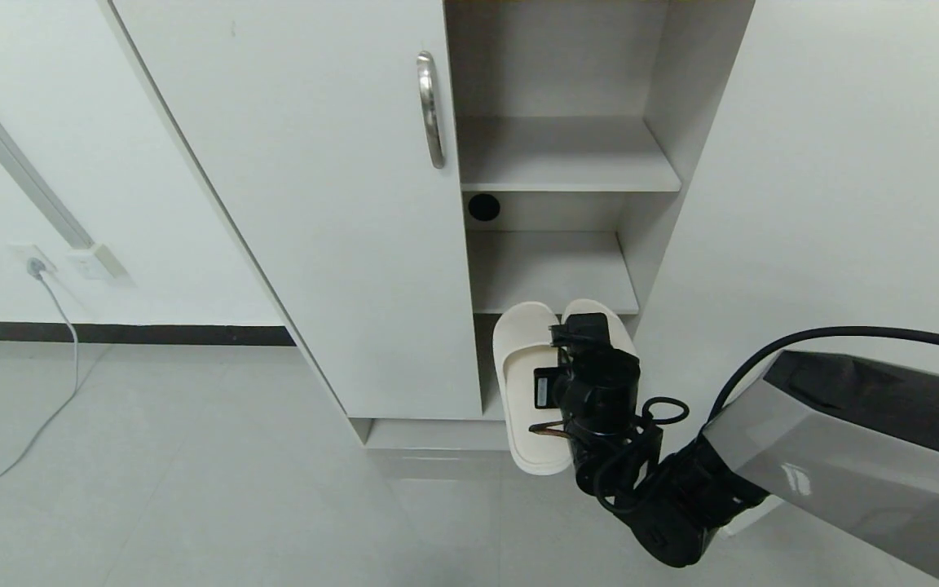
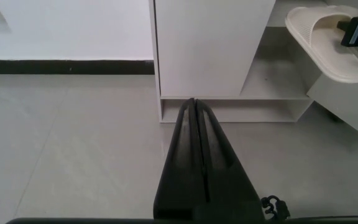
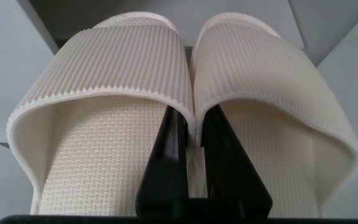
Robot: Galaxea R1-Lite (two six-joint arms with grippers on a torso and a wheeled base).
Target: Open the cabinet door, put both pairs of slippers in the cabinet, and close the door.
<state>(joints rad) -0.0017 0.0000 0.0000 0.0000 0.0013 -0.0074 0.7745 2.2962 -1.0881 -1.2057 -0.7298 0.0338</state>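
A pair of cream slippers (image 1: 522, 383) hangs in the air just before the open cabinet compartment (image 1: 551, 269), toes toward the shelves. My right gripper (image 1: 571, 359) is shut on the slippers (image 3: 185, 93), one finger inside each, pinching their two inner edges together. The same slippers (image 2: 328, 37) show in the left wrist view, raised above the cabinet's bottom level. My left gripper (image 2: 194, 107) is shut with nothing in it, low over the floor in front of the cabinet base (image 2: 229, 111). The left cabinet door (image 1: 315, 187) with its metal handle (image 1: 430, 110) stands closed.
The right door (image 1: 836, 171) is swung open, close beside my right arm. Two bare shelves (image 1: 567, 159) sit inside the compartment. A wall socket with a grey cable (image 1: 62, 326) is at the left. Grey tiled floor (image 1: 192, 489) spreads in front.
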